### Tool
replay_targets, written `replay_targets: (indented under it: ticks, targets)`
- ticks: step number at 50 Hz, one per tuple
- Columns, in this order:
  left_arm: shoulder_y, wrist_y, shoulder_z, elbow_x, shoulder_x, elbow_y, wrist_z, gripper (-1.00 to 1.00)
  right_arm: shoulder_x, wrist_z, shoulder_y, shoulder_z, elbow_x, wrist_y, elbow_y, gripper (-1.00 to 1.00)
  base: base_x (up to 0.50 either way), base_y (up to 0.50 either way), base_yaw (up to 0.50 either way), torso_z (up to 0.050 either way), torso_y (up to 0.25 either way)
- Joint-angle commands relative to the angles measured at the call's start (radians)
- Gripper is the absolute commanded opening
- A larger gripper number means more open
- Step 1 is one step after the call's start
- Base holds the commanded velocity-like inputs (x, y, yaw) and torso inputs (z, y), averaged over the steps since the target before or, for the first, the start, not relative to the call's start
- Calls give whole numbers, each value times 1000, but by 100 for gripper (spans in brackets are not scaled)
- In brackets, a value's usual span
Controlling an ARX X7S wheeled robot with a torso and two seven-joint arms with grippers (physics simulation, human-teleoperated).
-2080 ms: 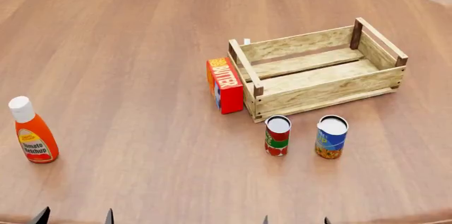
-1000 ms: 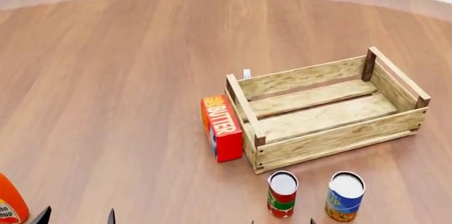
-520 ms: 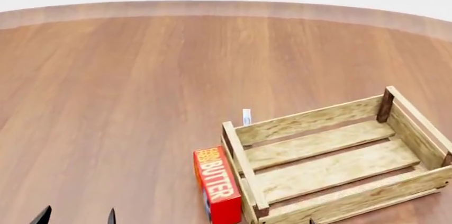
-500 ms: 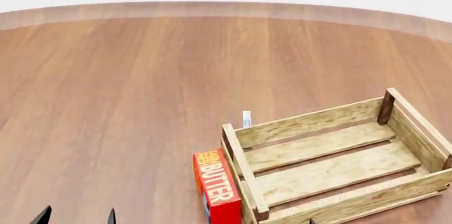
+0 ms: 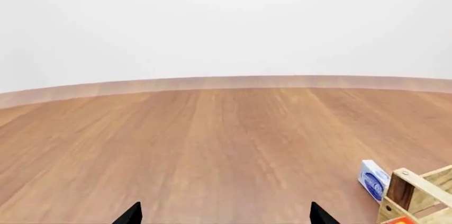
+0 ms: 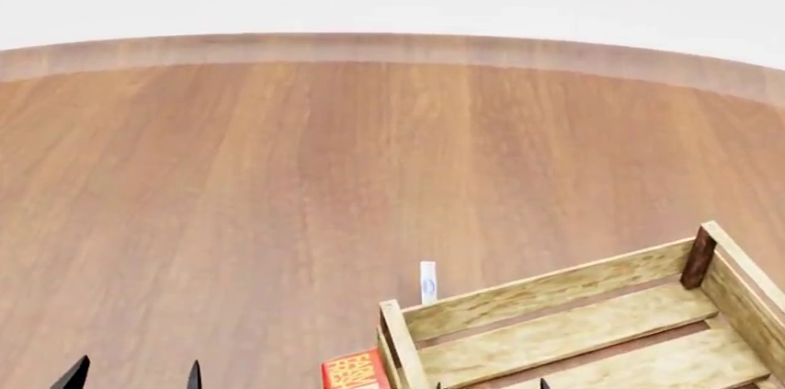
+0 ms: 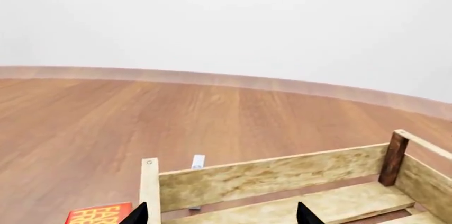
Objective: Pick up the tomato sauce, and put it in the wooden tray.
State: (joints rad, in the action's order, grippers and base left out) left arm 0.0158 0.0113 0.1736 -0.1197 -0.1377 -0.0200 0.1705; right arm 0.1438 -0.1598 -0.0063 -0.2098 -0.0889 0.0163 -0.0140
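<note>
Our head view has tilted up across the table (image 6: 245, 177): the tomato sauce can, seen below the wooden tray (image 6: 576, 325) moments ago, is now out of every frame. Only the tray's far end, the butter box (image 6: 356, 372) and a small white-and-blue packet (image 6: 427, 282) remain. Our left gripper (image 5: 220, 216) and right gripper (image 7: 220, 214) show tips spread wide, empty. We judge the pick not yet begun.

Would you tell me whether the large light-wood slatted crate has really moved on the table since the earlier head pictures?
No. The crate keeps its place beside the red butter box; only the head view tilted up.
</note>
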Motion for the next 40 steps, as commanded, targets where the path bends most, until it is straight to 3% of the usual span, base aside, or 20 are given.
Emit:
replay_targets:
  ticks: [1, 15, 16, 18, 22, 29, 34, 40]
  targets:
    - [0, 2, 9, -6, -8, -3, 10, 100, 5, -13, -2, -7, -2, 17, 4, 100, 0, 0, 0, 0, 0]
    - [3, -4, 13, -15, -14, 11, 22, 100, 12, -21, 0, -18, -8, 22, 10, 100, 0, 0, 0, 0, 0]
    - [-8, 12, -155, 132, 129, 14, -142, 100, -132, 151, -20, 155, 132, 16, 8, 100, 0, 0, 0, 0, 0]
    - [-14, 7, -135, 135, 117, 9, -126, 100, -122, 146, -18, 146, 112, 9, 6, 100, 0, 0, 0, 0, 0]
    - [-20, 14, -117, 124, 105, 1, -109, 100, -108, 100, 66, 171, 102, -216, -93, 100, 0, 0, 0, 0, 0]
    - [-23, 18, -99, 111, 88, -4, -89, 100, -91, 56, 254, 154, 164, -406, -177, 100, 0, 0, 0, 0, 0]
    - [-19, 19, -93, 98, 79, 4, -80, 100, -79, 49, 206, 129, 176, -450, -297, 100, 0, 0, 0, 0, 0]
    - [-23, 18, -84, 91, 69, -2, -69, 100, -67, 43, 27, 120, 156, -425, -449, 100, 0, 0, 0, 0, 0]
